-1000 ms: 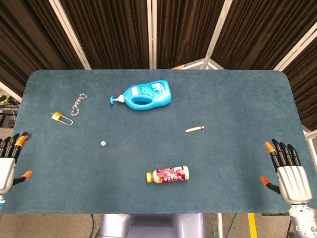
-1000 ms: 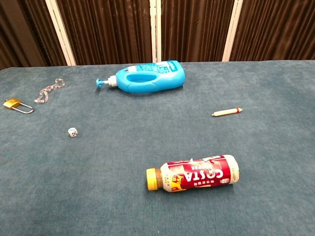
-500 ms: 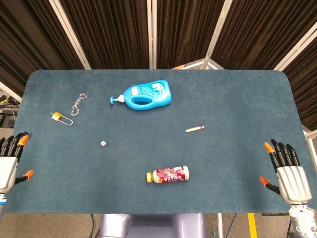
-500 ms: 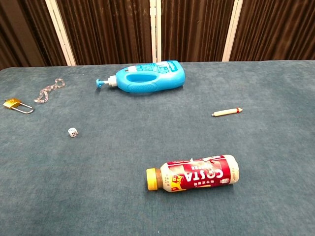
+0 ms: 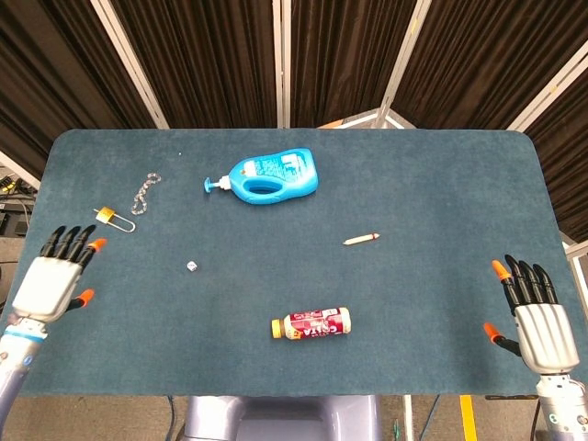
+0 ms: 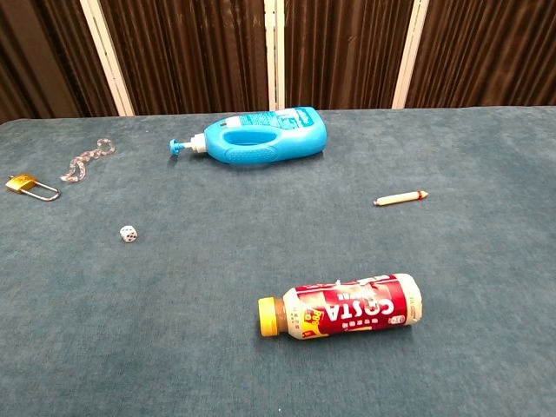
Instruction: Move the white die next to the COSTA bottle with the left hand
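Note:
The small white die [image 5: 191, 265] [image 6: 128, 233] lies on the blue table, left of centre. The COSTA bottle [image 5: 311, 323] [image 6: 342, 306] lies on its side near the front edge, yellow cap pointing left. My left hand [image 5: 55, 277] hovers over the table's left edge, well left of the die, fingers spread and holding nothing. My right hand [image 5: 533, 310] sits at the front right corner, fingers spread and empty. Neither hand shows in the chest view.
A blue detergent bottle [image 5: 265, 175] lies at the back centre. A brass padlock [image 5: 114, 219] and a chain [image 5: 144, 191] lie at the left. A small pencil-like stick [image 5: 361, 239] lies right of centre. The table's front edge [image 5: 294, 393] runs just below the COSTA bottle.
My left hand has moved in from the table's left edge, rightward and a little up, toward the die. The right hand and the objects have not moved.

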### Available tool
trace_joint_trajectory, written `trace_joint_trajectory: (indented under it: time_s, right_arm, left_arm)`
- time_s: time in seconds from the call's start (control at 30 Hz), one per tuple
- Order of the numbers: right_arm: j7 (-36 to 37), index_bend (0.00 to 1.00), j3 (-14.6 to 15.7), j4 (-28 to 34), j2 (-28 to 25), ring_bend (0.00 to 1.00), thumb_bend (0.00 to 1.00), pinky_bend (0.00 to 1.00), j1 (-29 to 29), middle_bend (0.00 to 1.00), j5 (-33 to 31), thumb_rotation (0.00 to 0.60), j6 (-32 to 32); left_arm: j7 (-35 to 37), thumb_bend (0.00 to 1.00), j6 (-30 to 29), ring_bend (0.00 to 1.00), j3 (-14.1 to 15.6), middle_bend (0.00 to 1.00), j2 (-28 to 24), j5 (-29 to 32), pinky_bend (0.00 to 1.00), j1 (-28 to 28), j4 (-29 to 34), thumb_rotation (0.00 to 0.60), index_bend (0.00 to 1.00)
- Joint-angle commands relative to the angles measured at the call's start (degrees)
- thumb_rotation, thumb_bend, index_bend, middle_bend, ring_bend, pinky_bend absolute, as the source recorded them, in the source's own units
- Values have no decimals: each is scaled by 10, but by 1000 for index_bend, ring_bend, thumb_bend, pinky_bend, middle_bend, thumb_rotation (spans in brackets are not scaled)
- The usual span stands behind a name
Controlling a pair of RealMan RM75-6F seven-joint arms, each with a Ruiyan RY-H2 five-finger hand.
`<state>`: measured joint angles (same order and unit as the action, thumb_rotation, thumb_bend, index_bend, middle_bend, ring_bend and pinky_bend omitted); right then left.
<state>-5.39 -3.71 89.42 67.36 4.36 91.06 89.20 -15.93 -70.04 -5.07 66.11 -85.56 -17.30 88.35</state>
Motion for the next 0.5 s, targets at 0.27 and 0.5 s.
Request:
trace_joint_trajectory:
  time_s: [0.27,0.5]
  right_arm:
    - [5,94,-9,-17,6,0,86,0,1,0,-21,600,-6]
    - [20,95,-13,-26,1,0,86,0,-2,0,-32,600,-4]
  left_arm:
    - [-82,242,150,0,-12,0,55,37,37,-110,-53,600,266]
    - [-148,278,210,0,-20,0,121,71,45,-172,-87,600,337]
